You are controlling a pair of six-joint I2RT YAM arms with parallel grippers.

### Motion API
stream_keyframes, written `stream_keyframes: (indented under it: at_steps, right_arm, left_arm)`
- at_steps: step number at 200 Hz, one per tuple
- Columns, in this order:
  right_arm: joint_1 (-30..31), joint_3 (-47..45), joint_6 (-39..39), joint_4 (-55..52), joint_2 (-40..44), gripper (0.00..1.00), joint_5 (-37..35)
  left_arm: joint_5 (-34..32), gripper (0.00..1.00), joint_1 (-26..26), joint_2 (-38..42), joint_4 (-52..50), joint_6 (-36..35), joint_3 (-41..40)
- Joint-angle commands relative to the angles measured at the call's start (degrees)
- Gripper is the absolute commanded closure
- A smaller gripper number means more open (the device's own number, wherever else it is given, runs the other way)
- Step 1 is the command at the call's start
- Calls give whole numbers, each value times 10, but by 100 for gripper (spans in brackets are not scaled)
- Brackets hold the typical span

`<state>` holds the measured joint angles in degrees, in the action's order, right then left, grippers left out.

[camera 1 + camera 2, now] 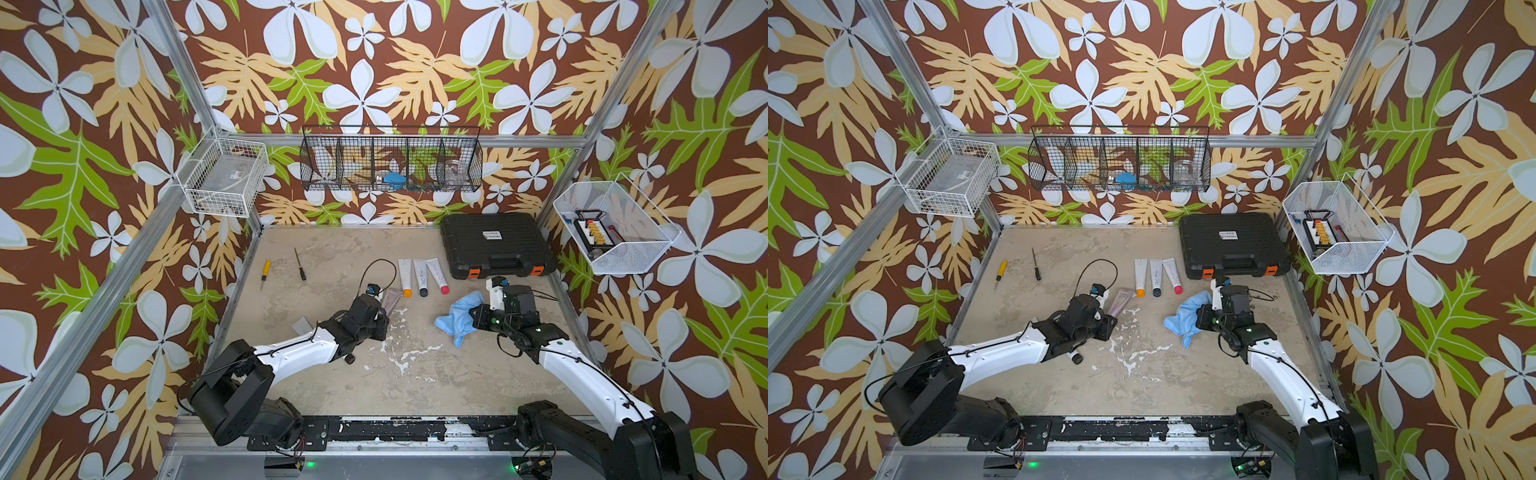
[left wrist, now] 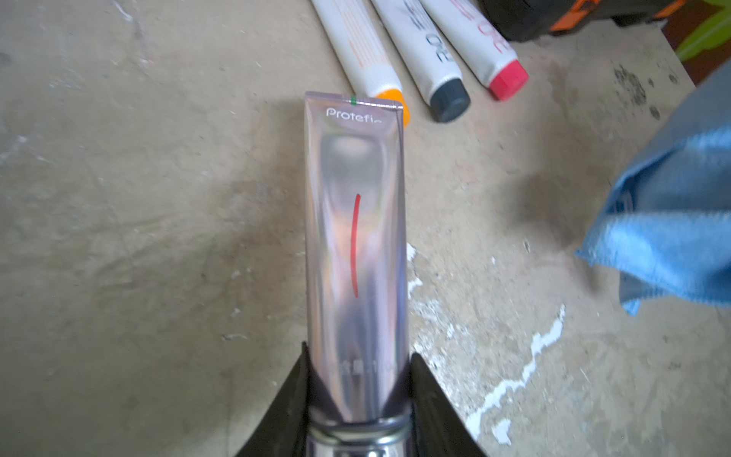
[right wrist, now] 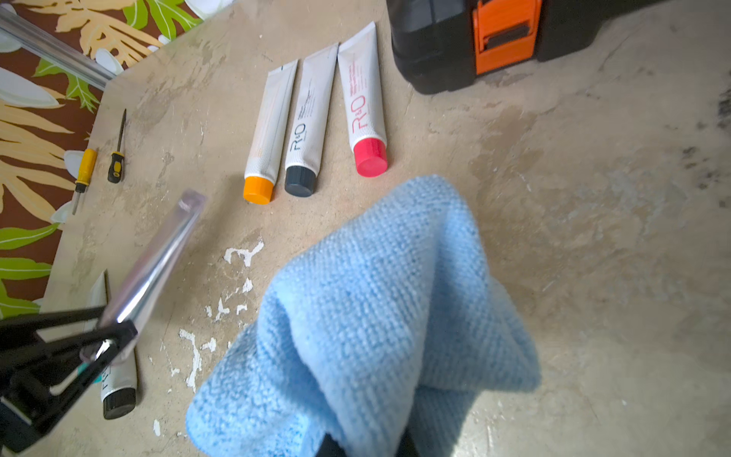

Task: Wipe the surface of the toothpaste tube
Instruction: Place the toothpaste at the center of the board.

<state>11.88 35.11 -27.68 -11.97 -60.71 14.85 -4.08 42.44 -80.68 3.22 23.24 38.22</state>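
A: State of the left claw (image 2: 358, 380)?
B: Closed narrowly on the toothpaste tube (image 2: 356, 237), gripped at the cap end. The tube is held off the table (image 1: 415, 386), with the crimped end tilted up.
A: Right claw (image 1: 473, 316)?
B: Fully closed on the blue cloth (image 3: 375, 308). The cloth is bunched and hangs from the jaws. Whether its lower edge touches the table can't be told.
A: Relation needed for the wipe?
B: The tube's long axis runs straight out from the left claw toward the back, aimed roughly at the orange-capped tube (image 1: 405, 272). The cloth is seen to the tube's right, clearly apart, no contact. The cloth is judged to need carrying leftward across that gap, then drawing along the axis from cap end to crimp.
A: Nearer arm?
B: The cloth is carried by the right claw only, so the approach is likely its job. The tube could also be swung right to meet it.
A: Further back?
B: Three white tubes (image 1: 1156, 274) lie side by side just past the crimp, caps toward the arms. A black case (image 1: 494, 245) sits behind them, to the right. They could be knocked by an overshoot along the axis.
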Motion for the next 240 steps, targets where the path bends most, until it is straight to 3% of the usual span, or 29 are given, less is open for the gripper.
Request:
stream_keyframes:
  at_steps: [1, 92, 161, 198, 240]
  right_arm:
    - [-1, 11, 4, -2, 5, 100, -18]
    - [-2, 26, 16, -21, 7, 100, -11]
    - [-2, 30, 21, -34, -4, 100, -13]
    - [-3, 30, 21, -30, -14, 100, -1]
    - [-2, 25, 15, -21, -18, 100, 10]
  left_arm:
    - [26, 79, 26, 11, 42, -34, -12]
    - [18, 79, 133, -67, 101, -113, -9]
    - [9, 76, 144, -136, 121, -124, -1]
    - [16, 65, 144, -146, 121, -120, -4]
    - [19, 44, 143, -121, 121, -124, -24]
